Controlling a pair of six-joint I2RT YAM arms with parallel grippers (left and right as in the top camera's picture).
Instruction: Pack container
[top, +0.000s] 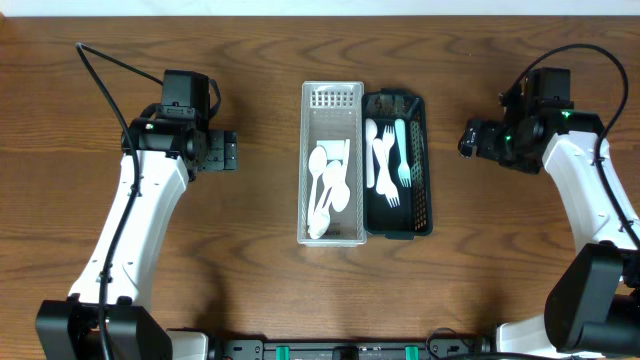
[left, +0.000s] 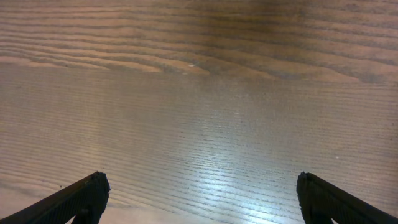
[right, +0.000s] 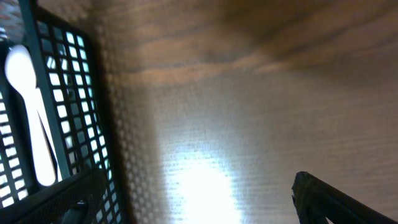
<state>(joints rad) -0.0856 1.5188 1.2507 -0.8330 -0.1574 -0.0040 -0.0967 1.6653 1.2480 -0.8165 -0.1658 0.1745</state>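
**Overhead view.** We found the white tray (top: 332, 120) at the centre of the frame, holding spoons (top: 325, 195). The dark tray (top: 422, 180) was set against its right side, holding white and teal forks (top: 385, 165). Trays and cutlery alike lay with their long axes running top to bottom of the frame. The left pincer (top: 226, 152) stood well to the left of the white tray. The right pincer (top: 468, 140) stood near the dark tray's right wall and was the closer of the two.

**Wrist views.** We saw each pincer spread wide and gripping nothing, with bare worktop (top: 240, 60) between its fingers. We saw no loose cutlery, so we judged packing nearly complete. Any further reach into the dark tray would suit the right arm, moving leftward in the frame.
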